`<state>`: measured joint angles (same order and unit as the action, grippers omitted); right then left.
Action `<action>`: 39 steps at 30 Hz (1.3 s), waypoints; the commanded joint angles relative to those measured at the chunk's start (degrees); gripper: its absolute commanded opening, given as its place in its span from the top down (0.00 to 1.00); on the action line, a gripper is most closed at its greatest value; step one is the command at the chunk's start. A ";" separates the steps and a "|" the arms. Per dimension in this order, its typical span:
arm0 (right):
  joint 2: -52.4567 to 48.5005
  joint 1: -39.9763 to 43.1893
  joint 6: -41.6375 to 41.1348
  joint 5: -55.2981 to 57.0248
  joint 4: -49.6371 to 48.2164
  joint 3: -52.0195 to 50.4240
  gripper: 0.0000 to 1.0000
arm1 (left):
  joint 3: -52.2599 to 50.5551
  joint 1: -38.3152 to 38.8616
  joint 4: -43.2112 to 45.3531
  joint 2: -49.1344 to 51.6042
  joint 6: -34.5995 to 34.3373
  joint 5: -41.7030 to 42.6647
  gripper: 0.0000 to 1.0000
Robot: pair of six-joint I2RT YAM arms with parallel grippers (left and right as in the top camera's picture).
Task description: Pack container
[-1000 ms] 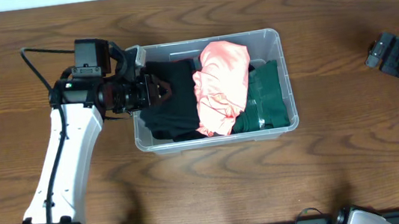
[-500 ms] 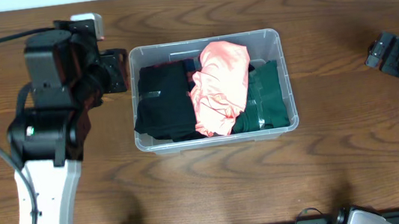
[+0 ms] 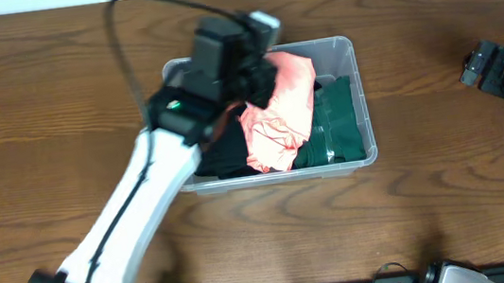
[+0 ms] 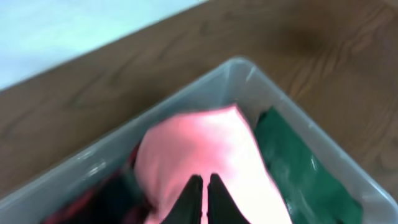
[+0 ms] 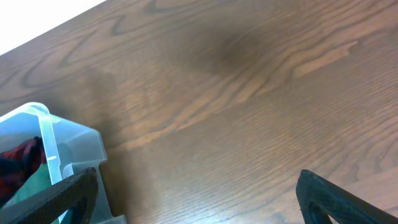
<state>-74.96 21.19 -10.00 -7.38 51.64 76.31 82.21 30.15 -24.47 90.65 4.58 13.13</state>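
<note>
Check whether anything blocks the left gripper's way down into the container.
Nothing visible does. The left gripper, fingers together, hangs over the open container, right over the pink garment lying in it. The green garment lies beside the pink one, not in the way.

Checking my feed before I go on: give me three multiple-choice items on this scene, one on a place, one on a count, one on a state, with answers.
1. In the container, the pink garment lies: A at the left end; B between the black garment and the green garment; C under the green garment.
2. Cloth colours showing in the container: A two; B five; C three.
3. The right gripper is: A open and empty; B shut on cloth; C shut on the rim.
Answers: 1 B, the overhead view shows it between them. 2 B, black, pink, green, dark red and navy. 3 A, its fingers stand wide apart over bare table.
</note>
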 commanded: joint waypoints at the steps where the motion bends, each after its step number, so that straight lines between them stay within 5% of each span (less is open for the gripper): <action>1: -0.07 0.48 0.85 -0.63 0.17 -0.26 0.01 | -0.13 0.15 2.71 5.75 1.57 -0.55 0.94; 10: -0.07 0.48 0.85 -0.63 0.04 -0.26 0.01 | -0.13 1.33 0.35 23.15 -3.17 4.22 0.94; 17: -0.07 0.48 0.87 -0.61 0.00 -0.26 0.01 | 0.87 0.98 -0.33 20.33 -2.97 3.87 0.94; 21: -0.07 0.48 0.90 -0.61 0.02 -0.26 0.01 | 1.51 -0.26 -2.93 10.62 -2.97 -2.01 0.71; 23: -0.07 0.48 0.90 -0.61 0.02 -0.26 0.01 | 1.49 -0.87 -5.60 5.51 -3.04 -4.33 0.68; 29: -0.07 0.46 0.85 -0.63 -0.13 -0.26 0.01 | 1.44 -0.04 -15.30 -2.40 -6.21 -1.88 0.76; 39: -0.07 -0.63 0.87 -0.61 -0.09 -0.26 0.01 | -5.68 5.81 -16.22 6.47 -9.62 -1.60 0.81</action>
<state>-74.96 21.06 -9.85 -7.75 51.59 76.25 78.81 35.00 -40.71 93.32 -2.96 11.46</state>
